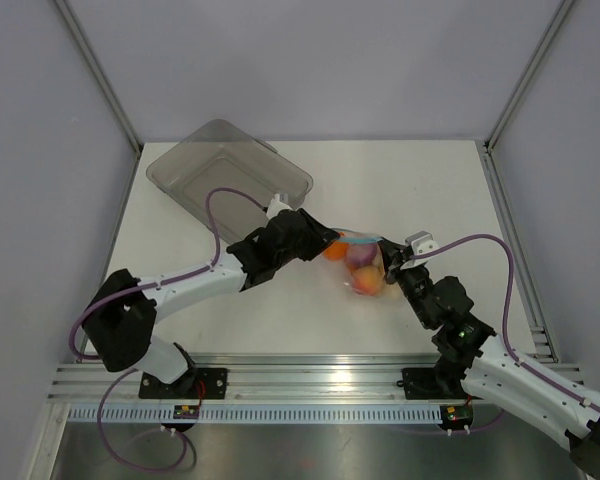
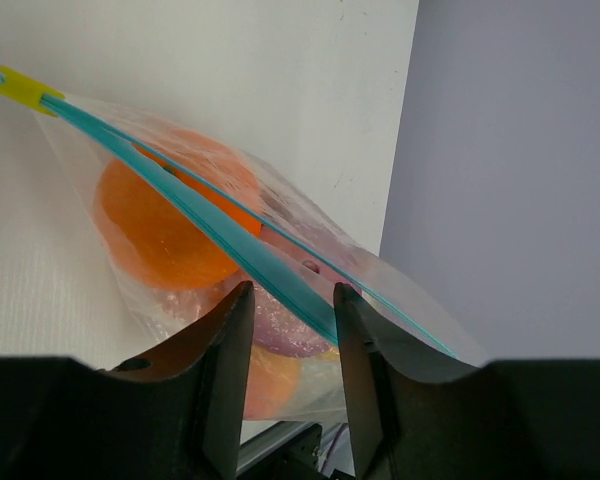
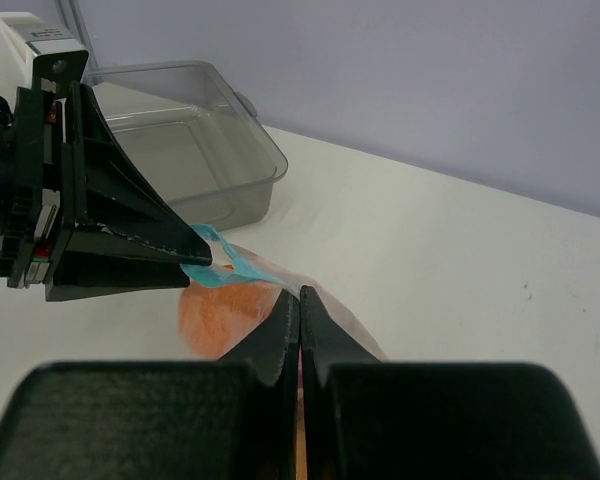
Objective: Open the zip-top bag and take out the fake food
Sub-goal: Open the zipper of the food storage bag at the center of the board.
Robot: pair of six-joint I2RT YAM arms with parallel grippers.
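Zip-top bag (image 1: pixel 365 262) sits mid-counter (image 1: pixel 280 320) between the two arms, off to the right of the grey tray (image 1: pixel 225 160) and not touching it. The fake food (image 2: pixel 155 235) is all inside: a big orange ball, something purple, something peachy.

Left end effector (image 2: pixel 293 292) is about a third open, jaws straddling the teal zip strip (image 2: pixel 210 225). It doesn't look clamped on it. Right end effector (image 3: pixel 300 295) is squeezed fully shut and seems to have a pinch of the teal zip strip at the bag's right end.

What worries me:
- If the left jaws close on both lips of the strip together, pulling will just drag the whole bag and not open it.
- The right pinch is on slippery thin plastic, so a hard tug could pop it loose.
- If the bag opens suddenly, those round toys could roll off across the counter.

Can't make out whether the zip is sealed, whether the right side has one layer or both, or whether the bag rests on the counter. The lower toys are blocked by the left fingers (image 2: pixel 230 350).
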